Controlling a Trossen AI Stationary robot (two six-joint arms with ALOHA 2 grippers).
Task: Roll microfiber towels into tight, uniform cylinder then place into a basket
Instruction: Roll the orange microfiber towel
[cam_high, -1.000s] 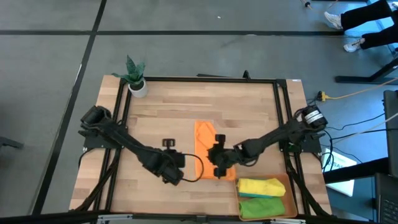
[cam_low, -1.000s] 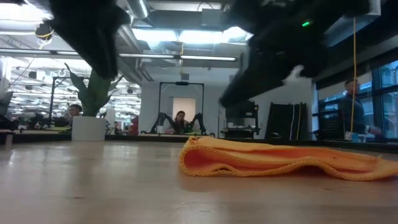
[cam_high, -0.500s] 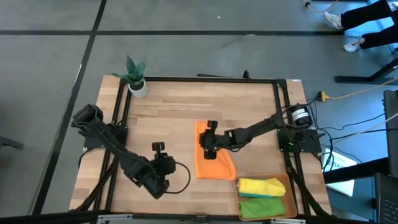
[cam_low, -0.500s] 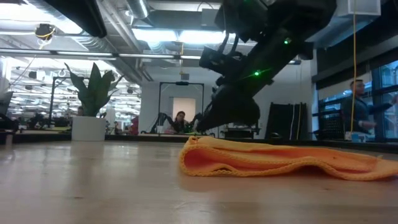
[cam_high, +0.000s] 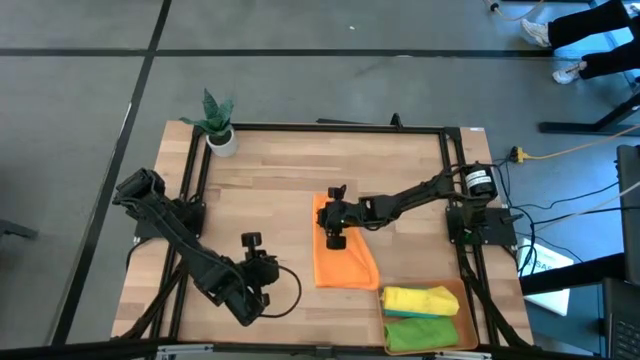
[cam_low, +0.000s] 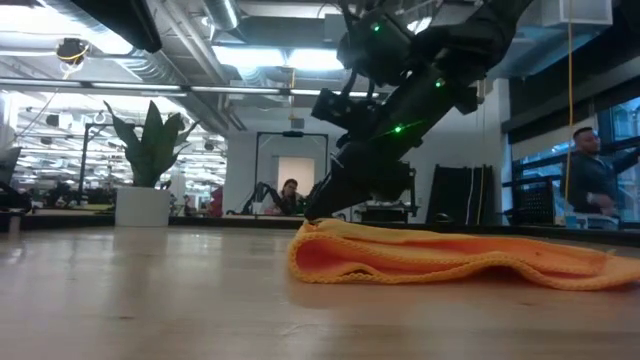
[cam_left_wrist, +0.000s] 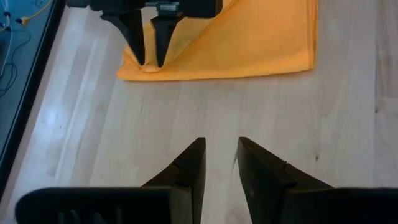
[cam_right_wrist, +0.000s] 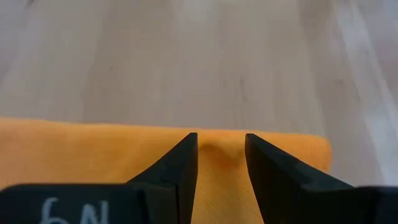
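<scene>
The orange microfiber towel lies flat on the wooden table, a little rumpled in the low view. My right gripper is open, and its tips come down on the towel's left long edge close to the far corner. My left gripper hovers open over bare wood to the towel's left, touching nothing. The basket at the near right holds a rolled yellow towel and a rolled green towel. My right gripper sets its two open fingertips on the orange towel's left long edge, near the far corner. A small ridge of cloth rises between them. The fingers slant down from the table's right side and lie across the edge. The towel stays flat on the table.
A small white plant pot stands at the far left corner. A black frame borders the table. Bare wood lies left of and beyond the towel. People show in the room beyond the table in the low view.
My right gripper has travelled from the towel's near end toward the far edge and sunk onto the towel's left edge near its far corner. My left gripper has drawn back from the towel toward the table's left and risen. The towel has kept its place.
</scene>
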